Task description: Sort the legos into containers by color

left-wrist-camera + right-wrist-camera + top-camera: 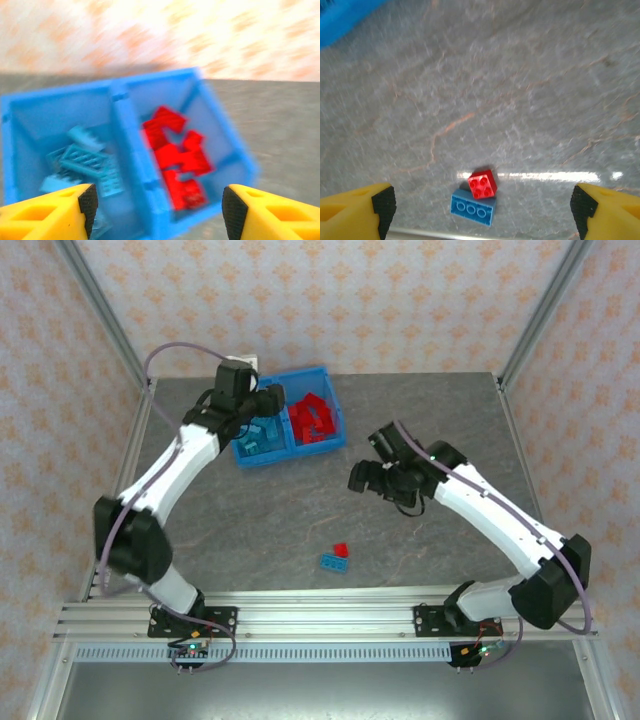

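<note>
The blue bin (292, 454) stands at the back of the table, split by a middle wall (131, 150). Teal-blue legos (85, 159) lie in its left container (261, 437), red legos (177, 152) in its right container (315, 418). My left gripper (161, 207) hovers open over the bin's near side (268, 402), with nothing between its fingers. One red lego (482, 183) rests against a blue lego (472, 209) on the table near the front edge (337, 556). My right gripper (483, 207) is open above the table, up and to the right of the pair (362, 477).
The grey marbled tabletop (300, 510) lies open between the bin and the loose pair. A metal rail (320, 615) runs along the near edge just in front of the two bricks. Frame posts (100, 310) stand at the back corners.
</note>
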You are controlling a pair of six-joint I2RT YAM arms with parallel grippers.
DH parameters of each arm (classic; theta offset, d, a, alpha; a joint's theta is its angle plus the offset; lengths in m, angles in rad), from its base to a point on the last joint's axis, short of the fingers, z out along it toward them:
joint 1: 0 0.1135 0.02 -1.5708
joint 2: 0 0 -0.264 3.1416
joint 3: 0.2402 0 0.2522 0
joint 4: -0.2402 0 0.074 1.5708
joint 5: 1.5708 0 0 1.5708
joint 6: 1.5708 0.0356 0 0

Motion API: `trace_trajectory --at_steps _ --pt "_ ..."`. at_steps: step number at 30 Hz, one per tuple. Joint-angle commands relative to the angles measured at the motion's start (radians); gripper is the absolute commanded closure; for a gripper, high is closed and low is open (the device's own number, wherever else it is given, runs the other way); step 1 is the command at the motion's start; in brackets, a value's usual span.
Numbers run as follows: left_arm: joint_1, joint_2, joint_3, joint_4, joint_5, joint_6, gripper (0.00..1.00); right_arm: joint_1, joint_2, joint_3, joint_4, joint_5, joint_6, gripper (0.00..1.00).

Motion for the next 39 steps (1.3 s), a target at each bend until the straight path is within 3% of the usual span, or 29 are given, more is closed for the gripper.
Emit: trace_trajectory --at_steps 1,4,7,10,13,17,23,28,34,39 --pt "-0.049 -0.147 -0.137 0.040 0.197 0.198 0.26 0.090 0.042 -0.058 0.049 -0.022 0.072 0.08" --pt "-0.095 -0.350 -0.311 0.032 0.332 0.372 0.18 0.165 0.079 -0.113 0.094 -0.011 0.103 0.09" --pt "-0.135 -0.569 -0.465 -0.146 0.571 0.776 0.08 0.225 0.114 -0.169 0.130 0.012 0.112 0.09" --pt "-0.156 -0.780 -0.575 -0.373 0.640 1.090 0.03 0.259 0.141 -0.213 0.175 0.021 0.116 0.09" --pt "-0.156 -0.950 -0.686 -0.485 0.672 1.236 0.00 0.271 0.167 -0.245 0.222 0.021 0.132 0.10" --pt "-0.157 -1.057 -0.777 -0.526 0.726 1.232 0.00 0.295 0.202 -0.258 0.275 0.012 0.139 0.13" --pt "-0.158 -1.057 -0.793 -0.617 0.800 1.292 0.00 0.306 0.261 -0.270 0.318 0.061 0.148 0.19" --pt "-0.158 -1.052 -0.817 -0.634 0.807 1.318 0.00 0.308 0.325 -0.259 0.339 0.065 0.143 0.35" --pt "-0.158 -1.042 -0.847 -0.589 0.820 1.311 0.00 0.309 0.362 -0.268 0.325 0.096 0.154 0.48" --pt "-0.157 -1.031 -0.848 -0.559 0.827 1.309 0.00 0.309 0.358 -0.248 0.293 0.140 0.164 0.69"
